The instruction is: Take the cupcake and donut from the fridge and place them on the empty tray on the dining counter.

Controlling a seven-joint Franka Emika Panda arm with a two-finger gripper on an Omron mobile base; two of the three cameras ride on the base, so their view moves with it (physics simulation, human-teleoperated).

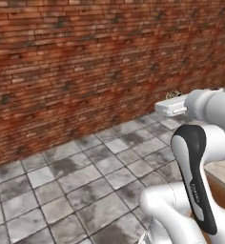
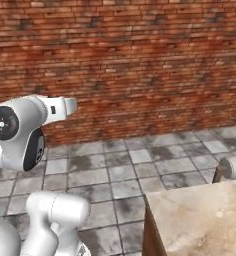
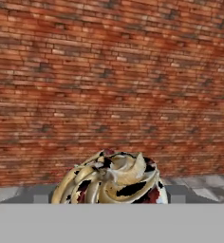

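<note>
The cupcake [image 3: 112, 179] sits right at the gripper [image 3: 104, 198], between its two finger tips [image 3: 40, 194], whose grey ends show on either side of it at the bottom of the hand view; the jaws stand wide around it, holding the cupcake. It has a swirl of tan and cream icing over a dark brown base with reddish patches, and it takes up the lower middle of the hand view. In the left base view a small speck of the same cupcake [image 1: 173, 94] peeps up just above the white hand, at the far end of the arm [image 1: 195, 162], which is folded high with the hand held level and pointing forward. Below and ahead of the hand lies a floor [image 1: 86, 176] of grey stone tiles, mottled dark in places. Off to the hand's right, lower down, the corner of the counter [image 2: 205, 220] shows its beige marbled top and wooden side, with a grey rounded thing [image 2: 235, 167] at its far edge, too cut off to tell what it is. Farthest off, straight ahead of the hand, a red brick wall [image 3: 114, 76] spans the whole background.
</note>
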